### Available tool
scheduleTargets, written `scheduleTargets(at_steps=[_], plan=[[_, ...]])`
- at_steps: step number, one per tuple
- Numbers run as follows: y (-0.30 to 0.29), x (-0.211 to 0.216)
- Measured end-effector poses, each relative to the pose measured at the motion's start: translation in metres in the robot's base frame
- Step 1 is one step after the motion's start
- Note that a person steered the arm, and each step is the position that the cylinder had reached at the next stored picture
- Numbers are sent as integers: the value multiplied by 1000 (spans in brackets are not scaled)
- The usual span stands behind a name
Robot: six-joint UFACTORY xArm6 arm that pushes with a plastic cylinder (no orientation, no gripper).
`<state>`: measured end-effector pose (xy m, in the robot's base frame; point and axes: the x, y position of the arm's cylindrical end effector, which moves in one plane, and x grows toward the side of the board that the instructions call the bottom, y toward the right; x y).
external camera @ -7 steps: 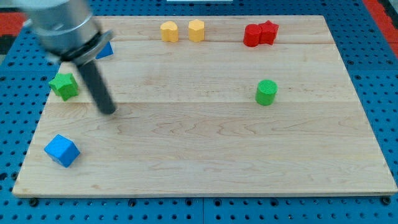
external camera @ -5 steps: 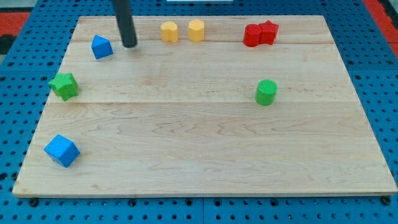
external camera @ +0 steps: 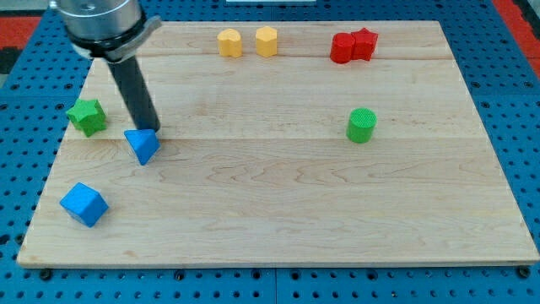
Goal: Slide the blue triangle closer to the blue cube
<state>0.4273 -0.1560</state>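
The blue triangle (external camera: 143,144) lies on the wooden board (external camera: 278,194) at the view's left, a little right of and below the green star (external camera: 88,116). The blue cube (external camera: 83,203) sits near the board's bottom left corner, below and left of the triangle. My tip (external camera: 149,127) stands at the triangle's upper edge, touching it or nearly so. The dark rod rises from there toward the view's top left.
Two yellow blocks (external camera: 229,42) (external camera: 267,40) sit side by side at the view's top middle. Two red blocks (external camera: 353,46) touch each other at the top right. A green cylinder (external camera: 361,126) stands right of centre. Blue pegboard surrounds the board.
The blue triangle has moved from the board's top left down to the left middle, nearer the blue cube. My tip has come down with it, just above it.
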Motion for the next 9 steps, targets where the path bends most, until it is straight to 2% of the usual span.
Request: scheduleTargets(at_steps=[1,2,3,4,5,6,7,8,9], plan=[[1,41],[-7,38],[-2,10],[-9,76],[-1,66],[-7,33],[-50,42],[-44,60],[-43,60]])
